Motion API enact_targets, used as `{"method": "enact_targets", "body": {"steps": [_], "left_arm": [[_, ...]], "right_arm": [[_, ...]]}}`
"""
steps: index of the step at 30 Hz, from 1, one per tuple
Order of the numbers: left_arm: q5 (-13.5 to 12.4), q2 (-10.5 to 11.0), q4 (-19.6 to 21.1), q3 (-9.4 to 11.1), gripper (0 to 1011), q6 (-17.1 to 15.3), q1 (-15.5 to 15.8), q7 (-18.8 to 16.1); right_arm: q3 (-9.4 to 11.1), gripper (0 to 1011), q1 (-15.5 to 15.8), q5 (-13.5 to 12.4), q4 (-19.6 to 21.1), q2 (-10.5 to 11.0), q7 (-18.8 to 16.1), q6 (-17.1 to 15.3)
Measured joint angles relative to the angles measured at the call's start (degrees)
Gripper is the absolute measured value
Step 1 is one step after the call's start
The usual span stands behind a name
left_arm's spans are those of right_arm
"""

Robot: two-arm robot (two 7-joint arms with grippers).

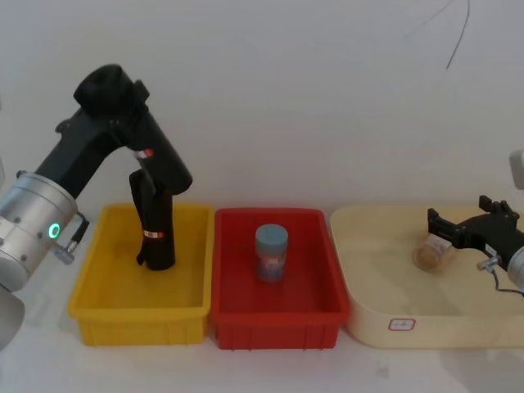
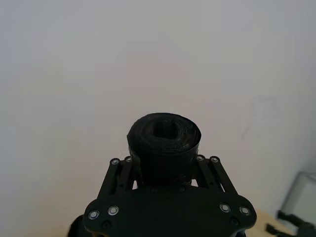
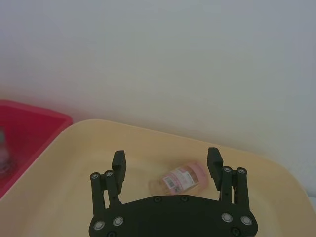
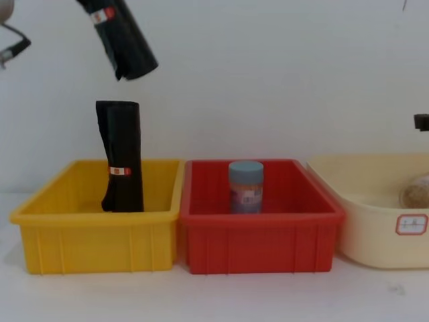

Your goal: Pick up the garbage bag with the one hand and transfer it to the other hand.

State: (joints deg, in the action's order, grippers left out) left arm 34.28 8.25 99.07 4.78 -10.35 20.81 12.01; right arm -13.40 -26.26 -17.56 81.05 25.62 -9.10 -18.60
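Garbage bag [image 4: 131, 48] hangs in the air, well above the yellow bin [image 1: 90, 295] and the second black roll [image 4: 120, 157] standing in that bin. Left gripper [image 2: 163, 160] pinches the bag near its upper end, with its fingers pressed against both sides. The long axis is tilted, and the free lower end points down and toward the robot's right. Right gripper [image 3: 167, 165] sits well apart, low over the cream tray [image 1: 368, 327], fingers spread, with a small jar [image 3: 180, 178] lying just beyond them. The red bin [image 1: 278, 327] lies between the two arms. Judgement: the transfer needs both grippers to meet near the centre, and the bag's free end is the accessible grasp zone.
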Motion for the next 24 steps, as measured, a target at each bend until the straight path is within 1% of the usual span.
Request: {"method": "enact_targets", "body": {"steps": [5, 10, 11, 15, 16, 17, 21, 23, 24], "left_arm": [[2.2, 0.3, 1.6, -0.3, 496, -0.7, 0.0, 1.8], [3.4, 0.4, 2.5, -0.4, 496, -1.0, 0.0, 2.9], [3.8, 0.5, 2.7, -0.5, 496, -1.1, 0.0, 3.1], [4.4, 0.5, 3.1, -0.6, 496, -1.3, 0.0, 3.7], [4.6, 0.5, 3.2, -0.6, 496, -1.3, 0.0, 3.8], [4.8, 0.6, 3.4, -0.6, 496, -1.4, 0.0, 3.9], [5.1, 0.6, 3.6, -0.6, 496, -1.5, 0.0, 4.2], [5.3, 0.6, 3.8, -0.7, 496, -1.6, 0.0, 4.4], [5.4, 0.6, 3.8, -0.7, 496, -1.6, 0.0, 4.5]], "right_arm": [[-0.4, 1001, -0.1, -0.1, 0.0, 0.8, -2.8, 1.1], [-0.7, 1001, 0.0, -0.5, 0.3, 1.6, -5.5, 2.2], [-0.8, 1001, 0.1, -0.7, 0.6, 1.9, -6.7, 2.7], [-1.0, 1001, 0.3, -1.4, 1.1, 2.6, -9.1, 3.6], [-1.1, 1001, 0.3, -1.7, 1.4, 3.0, -10.3, 4.0], [-1.1, 1001, 0.3, -1.7, 1.4, 3.0, -10.3, 4.0], [-1.3, 1001, 0.6, -2.8, 2.2, 3.9, -13.6, 5.2], [-1.4, 1001, 0.6, -3.2, 2.4, 4.2, -14.6, 5.6], [-1.5, 1001, 0.6, -3.7, 2.7, 4.5, -15.8, 6.0]]}}
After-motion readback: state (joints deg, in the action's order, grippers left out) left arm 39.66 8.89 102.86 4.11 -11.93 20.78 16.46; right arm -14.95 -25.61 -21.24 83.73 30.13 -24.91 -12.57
